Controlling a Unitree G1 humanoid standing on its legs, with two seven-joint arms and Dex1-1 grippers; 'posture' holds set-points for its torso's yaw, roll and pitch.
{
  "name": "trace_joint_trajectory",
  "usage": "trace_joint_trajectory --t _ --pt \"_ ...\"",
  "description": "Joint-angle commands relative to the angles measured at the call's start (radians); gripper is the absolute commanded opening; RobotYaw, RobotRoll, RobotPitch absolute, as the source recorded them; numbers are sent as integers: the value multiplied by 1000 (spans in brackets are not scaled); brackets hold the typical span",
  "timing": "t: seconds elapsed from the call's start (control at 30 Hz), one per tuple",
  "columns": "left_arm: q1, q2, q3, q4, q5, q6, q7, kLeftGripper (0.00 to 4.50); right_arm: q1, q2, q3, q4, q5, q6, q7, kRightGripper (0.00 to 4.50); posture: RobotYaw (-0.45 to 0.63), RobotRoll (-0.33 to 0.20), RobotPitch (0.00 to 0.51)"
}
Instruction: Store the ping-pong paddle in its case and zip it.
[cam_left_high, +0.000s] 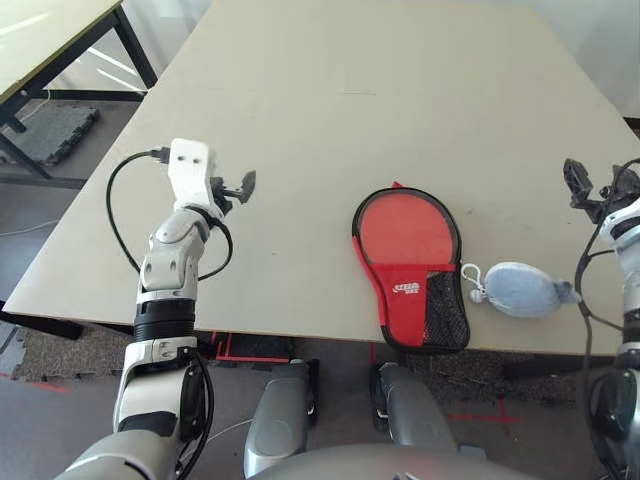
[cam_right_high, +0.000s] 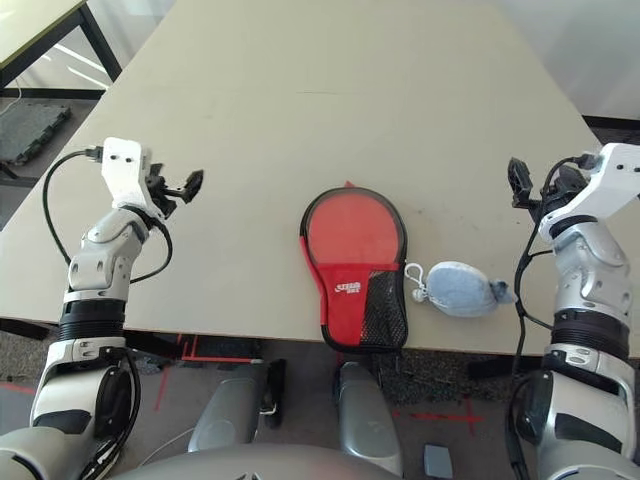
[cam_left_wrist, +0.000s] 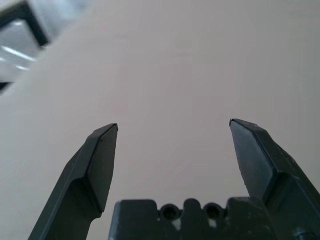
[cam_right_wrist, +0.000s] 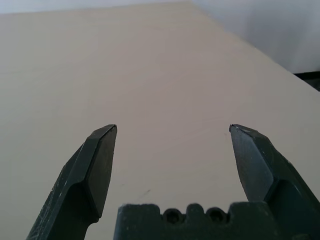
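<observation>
From the head camera I see the paddle case (cam_right_high: 353, 270) lying flat on the beige table (cam_right_high: 330, 100), close to the near edge and roughly centred between my two arms. Red front up, white logo low on the face, black mesh pocket (cam_right_high: 381, 308) over the handle end, black trim all round. The round end points away from me, the handle end toward the table's near edge. The case looks closed along the edge I can see; the paddle itself I cannot make out — whether it sits inside I cannot tell.

Just to the right of the case's handle end lies a small grey-blue oval pouch (cam_right_high: 460, 288) with a white key ring (cam_right_high: 415, 282) on its left end; the ring lies right at the case's trim.

Left gripper (cam_left_high: 240, 187) hovers over bare table well to the left of the case, its fingers (cam_left_wrist: 100, 160) spread wide with nothing between them. Right gripper (cam_right_high: 528, 182) hangs near the table's right edge, well apart from the pouch — fingers (cam_right_wrist: 97, 165) likewise spread wide and holding nothing, bare tabletop beyond them.
</observation>
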Motion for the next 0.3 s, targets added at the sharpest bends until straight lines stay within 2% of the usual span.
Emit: trace_joint_trajectory --t 0.03,0.3 --pt "15 22 25 87 9 -96 47 4500 -7 36 8 29 -30 -44 -72 4456 45 0 122" --pt "36 24 41 160 -21 -227 61 4500 -38 41 -9 93 -85 -161 -228 4456 36 0 115"
